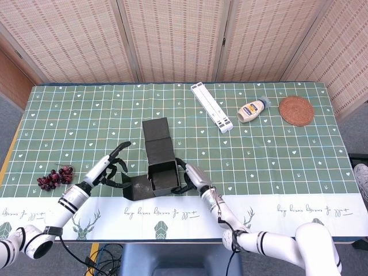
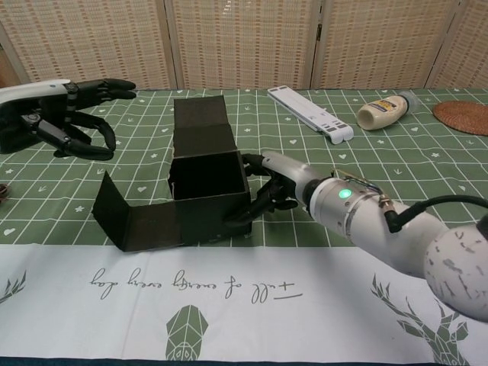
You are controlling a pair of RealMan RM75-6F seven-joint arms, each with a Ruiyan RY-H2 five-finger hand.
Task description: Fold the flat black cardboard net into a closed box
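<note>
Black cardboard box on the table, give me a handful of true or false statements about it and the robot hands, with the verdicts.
1. The right robot hand touches the right wall of the black cardboard box. True.
2. The left robot hand grips the box's loose left flap. False: it hovers apart from the flap, holding nothing.
3. The box is closed. False: its top is open and the lid panel lies flat behind it.
4. A bunch of grapes lies near the table's left edge. True.
5. The mayonnaise bottle stands upright. False: it lies on its side, beside the woven coaster.
</note>
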